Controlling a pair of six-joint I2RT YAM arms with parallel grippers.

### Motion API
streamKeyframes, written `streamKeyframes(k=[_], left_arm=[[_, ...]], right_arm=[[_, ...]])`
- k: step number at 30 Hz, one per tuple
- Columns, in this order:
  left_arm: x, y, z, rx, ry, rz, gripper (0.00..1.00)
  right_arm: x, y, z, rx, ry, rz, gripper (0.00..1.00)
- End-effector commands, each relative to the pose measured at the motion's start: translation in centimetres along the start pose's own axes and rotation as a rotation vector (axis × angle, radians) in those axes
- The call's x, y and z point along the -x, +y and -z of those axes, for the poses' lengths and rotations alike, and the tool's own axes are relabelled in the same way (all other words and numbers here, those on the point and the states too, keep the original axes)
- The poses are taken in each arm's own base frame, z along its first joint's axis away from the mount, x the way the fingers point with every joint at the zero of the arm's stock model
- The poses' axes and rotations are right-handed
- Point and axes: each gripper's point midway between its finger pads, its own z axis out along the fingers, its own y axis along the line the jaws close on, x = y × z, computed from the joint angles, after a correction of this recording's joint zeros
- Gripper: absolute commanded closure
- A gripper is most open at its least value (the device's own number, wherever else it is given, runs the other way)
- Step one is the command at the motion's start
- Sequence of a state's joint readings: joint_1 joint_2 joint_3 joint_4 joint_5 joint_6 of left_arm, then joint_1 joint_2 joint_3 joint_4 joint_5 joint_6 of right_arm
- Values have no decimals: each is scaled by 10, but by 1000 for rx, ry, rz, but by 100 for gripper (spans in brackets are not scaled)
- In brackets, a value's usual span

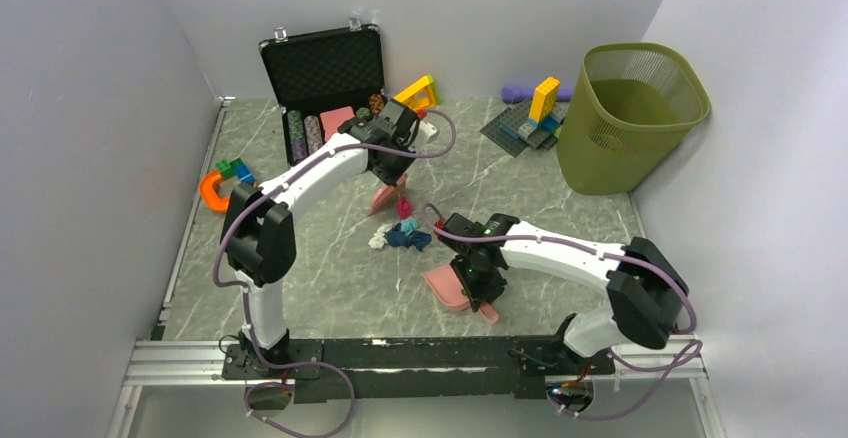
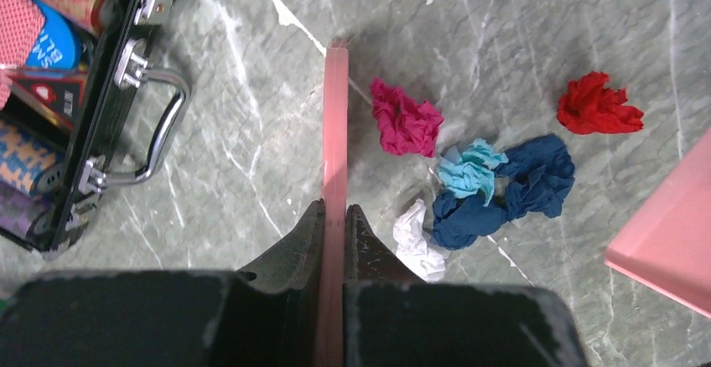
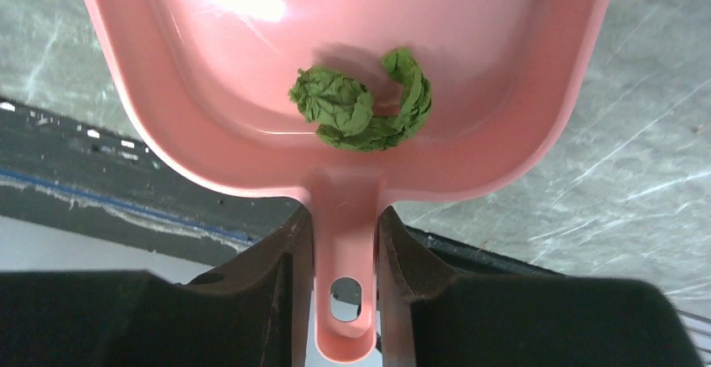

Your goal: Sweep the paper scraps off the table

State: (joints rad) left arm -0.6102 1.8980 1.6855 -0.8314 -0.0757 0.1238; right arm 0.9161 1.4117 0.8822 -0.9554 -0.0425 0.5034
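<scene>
Progress partial: one green crumpled paper wad (image 3: 360,109) in pink plastic dustpan (image 3: 210,90), handle clamped by right gripper (image 3: 344,224). Left gripper (image 2: 335,216) clenched on thin pink sweeper blade (image 2: 335,132). Magenta, teal, navy, white, red paper scraps (image 2: 537,174) unswept on grey-green marble table (image 2: 545,15), between blade and pan.

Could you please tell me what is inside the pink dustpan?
A crumpled green paper scrap lies in the dustpan, near its handle. The pan's front lies outside the picture.

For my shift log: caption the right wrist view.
Right end effector clamps the pink dustpan by its handle; one green paper wad lies in the pan.
</scene>
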Motion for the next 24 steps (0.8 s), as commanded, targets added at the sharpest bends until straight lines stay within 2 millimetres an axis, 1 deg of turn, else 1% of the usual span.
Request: streamKeyframes(k=[1, 5, 9, 11, 14, 17, 20, 24], left_arm=[[31, -9, -6, -85, -90, -85, 100], [40, -5, -12, -90, -90, -154, 100], [53, -2, -13, -98, -128, -174, 100], [62, 1, -9, -103, -166, -152, 100], [74, 16, 1, -57, -220, -42, 100], [83, 38, 22, 36, -264, 82, 100], [88, 56, 54, 133, -334, 188, 100], [89, 64, 100, 179, -462, 354, 100]], right_arm=[[33, 3, 0, -38, -73, 43, 100], [43, 5, -2, -29, -83, 67, 100], [45, 4, -4, -33, -79, 67, 100], [44, 4, -3, -24, -83, 63, 100], [41, 3, -2, -18, -91, 55, 100], [36, 2, 0, -11, -98, 45, 100], [34, 2, 4, -1, -115, 45, 100], [40, 5, 12, 24, -168, 34, 100]])
